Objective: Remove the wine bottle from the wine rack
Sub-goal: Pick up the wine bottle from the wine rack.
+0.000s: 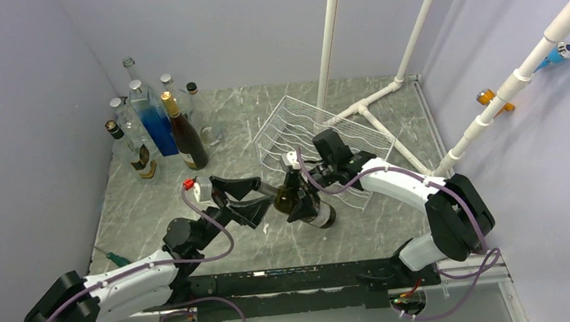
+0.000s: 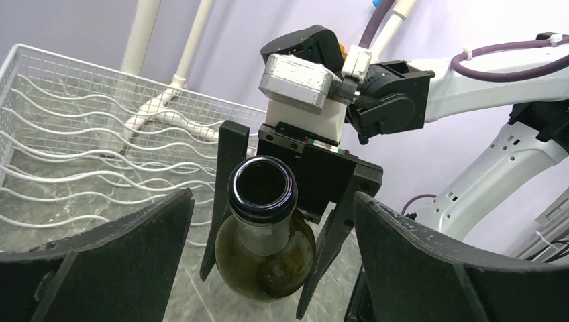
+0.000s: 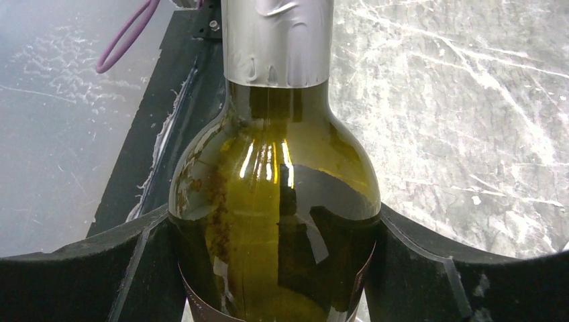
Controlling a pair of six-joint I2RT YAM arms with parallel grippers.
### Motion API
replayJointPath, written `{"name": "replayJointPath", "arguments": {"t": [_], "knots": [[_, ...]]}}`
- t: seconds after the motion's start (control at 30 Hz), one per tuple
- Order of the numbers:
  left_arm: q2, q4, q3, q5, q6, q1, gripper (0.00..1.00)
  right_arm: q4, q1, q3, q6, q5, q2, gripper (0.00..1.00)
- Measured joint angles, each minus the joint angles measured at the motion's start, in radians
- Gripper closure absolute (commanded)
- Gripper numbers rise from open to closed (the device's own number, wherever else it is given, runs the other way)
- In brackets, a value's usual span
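The dark olive-green glass wine bottle (image 2: 265,251), uncorked and with a silver foil collar on its neck, was already clear of the white wire wine rack (image 1: 294,118). It leaned over the grey marbled tabletop (image 1: 225,127) just in front of the rack. The right pincer (image 3: 275,218) was clamped around the bottle's broad body, one black finger on each side. The left pincer (image 1: 265,196) stood wide apart, its fingers flanking the open mouth without touching the glass.

The main risk looked like slippage. Smooth, curved glass held by a single pair of hard fingers, with the bottle leaning, could rotate or slide down and strike the tabletop. If the left pincer closed off-centre on the neck, it could shove the bottle sideways against the right grip and twist it loose. A swing backward could knock the rack. Whether the base touched the tabletop could not be told.
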Motion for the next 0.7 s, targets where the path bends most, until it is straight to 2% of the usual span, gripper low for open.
{"name": "replayJointPath", "arguments": {"t": [0.27,0.5,0.7], "knots": [[0.16,0.168,0.001,0.001,-0.023,-0.005,0.15,0.012,-0.012,0.0,0.026,-0.017,0.0,1.0],[0.29,0.261,0.034,0.003,-0.018,-0.021,0.27,0.024,-0.017,0.0,0.04,-0.035,0.0,1.0],[0.362,0.319,0.063,0.002,-0.016,-0.025,0.42,0.027,-0.018,0.0,0.045,-0.039,0.0,1.0]]}}
